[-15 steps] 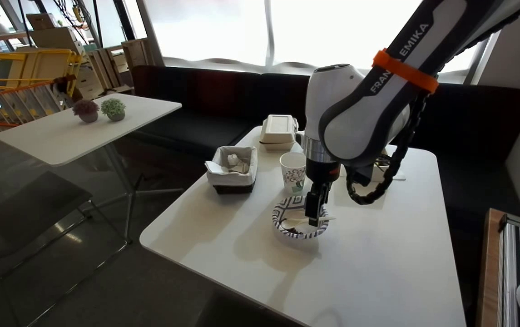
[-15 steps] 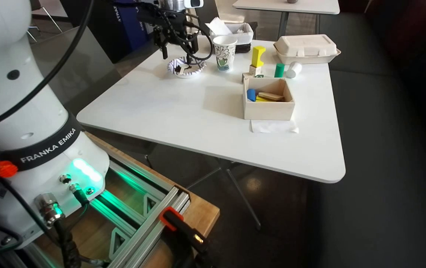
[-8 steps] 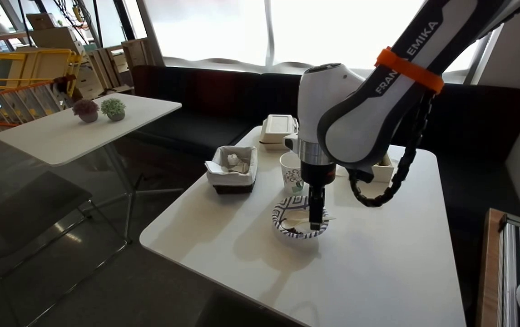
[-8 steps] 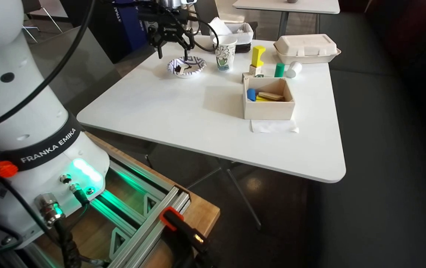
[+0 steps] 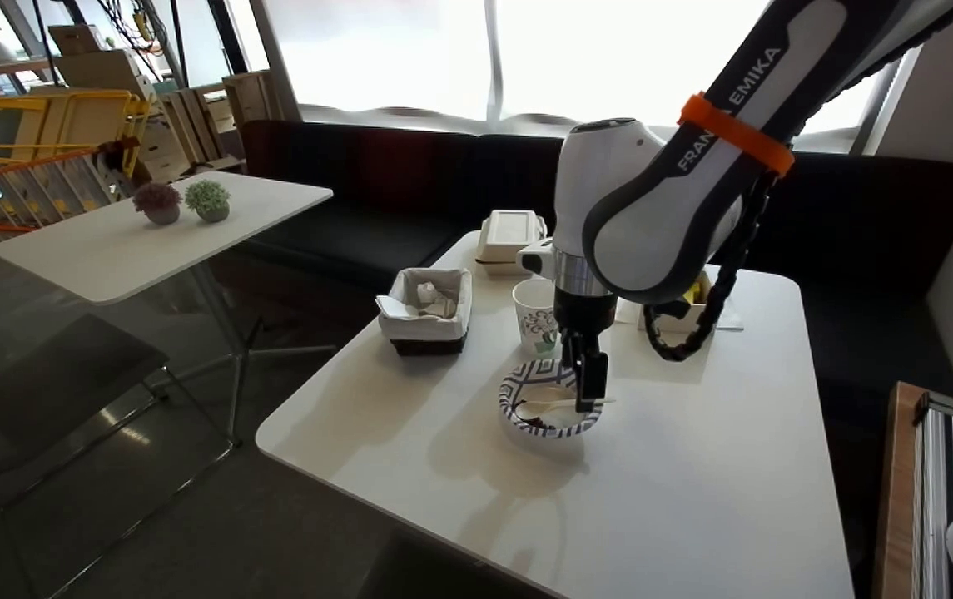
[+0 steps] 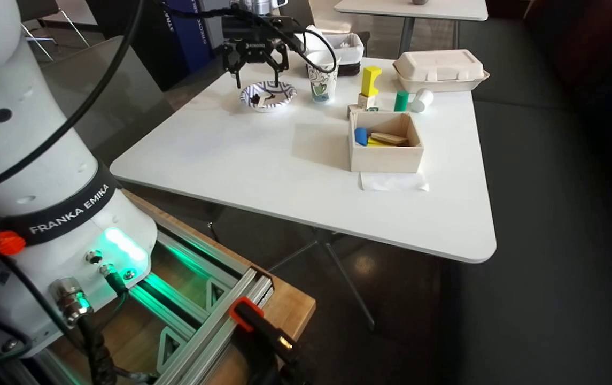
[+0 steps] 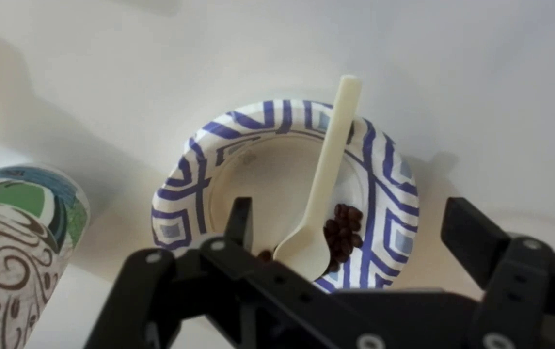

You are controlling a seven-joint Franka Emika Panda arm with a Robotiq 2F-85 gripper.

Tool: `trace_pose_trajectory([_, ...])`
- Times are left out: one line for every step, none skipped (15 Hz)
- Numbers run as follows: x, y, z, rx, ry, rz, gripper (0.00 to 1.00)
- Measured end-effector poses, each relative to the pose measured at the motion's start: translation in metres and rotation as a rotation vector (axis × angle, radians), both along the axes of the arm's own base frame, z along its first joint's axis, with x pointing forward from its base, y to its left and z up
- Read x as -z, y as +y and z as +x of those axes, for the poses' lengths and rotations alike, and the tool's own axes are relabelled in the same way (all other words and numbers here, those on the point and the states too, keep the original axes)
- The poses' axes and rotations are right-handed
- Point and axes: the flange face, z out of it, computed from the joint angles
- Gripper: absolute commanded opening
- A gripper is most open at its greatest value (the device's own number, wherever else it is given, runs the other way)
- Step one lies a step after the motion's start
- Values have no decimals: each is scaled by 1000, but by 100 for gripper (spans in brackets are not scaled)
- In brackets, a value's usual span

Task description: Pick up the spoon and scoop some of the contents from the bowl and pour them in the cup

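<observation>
The cream spoon (image 7: 328, 165) lies in the round blue-and-white patterned bowl (image 7: 376, 208), its handle over the rim. The contents (image 7: 344, 232) are a small heap of dark brown beans beside and partly under the spoon's head. My gripper (image 7: 355, 225) is open and empty above the bowl. In the wrist view one finger overlaps the bowl's inside and the other lies past its rim, with the spoon between. An exterior view shows the gripper (image 6: 257, 84) just above the bowl (image 6: 276, 107). The cup (image 5: 536, 320), white paper with a printed pattern, stands beside the bowl, partly in the wrist view.
A lined basket (image 5: 430, 308) with paper stands near the cup. A clamshell box (image 6: 439, 69), stacked blocks (image 6: 370, 83), a green cylinder (image 6: 401, 100), a white cylinder on its side (image 6: 423, 100) and a wooden box (image 6: 386, 159) with blocks stand farther along the table.
My gripper has turned about its vertical axis, so it now faces an exterior view more squarely, and has shifted slightly over the bowl. It stays open. Bowl, spoon and cup have not moved.
</observation>
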Motion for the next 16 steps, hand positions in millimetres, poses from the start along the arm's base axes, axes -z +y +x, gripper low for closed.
trace_pose_trajectory([2, -3, 2, -17, -22, 15, 100])
trace_pose_trajectory([5, -4, 3, -31, -43, 31, 100])
trace_pose_trajectory([8, -5, 4, -44, -59, 47, 100])
trace_pose_trajectory([13, -5, 5, -53, -70, 63, 100])
trace_pose_trajectory([17, -4, 4, -60, -75, 80, 100])
trace_pose_trajectory([22, -4, 4, -65, -77, 97, 99])
trace_pose_trajectory([27, -3, 4, -70, -80, 110, 92])
trace_pose_trajectory([31, -4, 3, -73, -85, 120, 94])
trace_pose_trajectory([34, -5, 4, -74, -95, 124, 90])
trace_pose_trajectory([36, -7, 4, -75, -106, 128, 90])
trace_pose_trajectory([37, -9, 5, -74, -116, 132, 86])
trace_pose_trajectory([38, -10, 5, -75, -126, 136, 73])
trace_pose_trajectory([39, -12, 5, -74, -129, 140, 66])
trace_pose_trajectory([39, -13, 6, -75, -129, 145, 58])
trace_pose_trajectory([40, -15, 6, -74, -130, 149, 50])
trace_pose_trajectory([40, -17, 6, -73, -130, 153, 40])
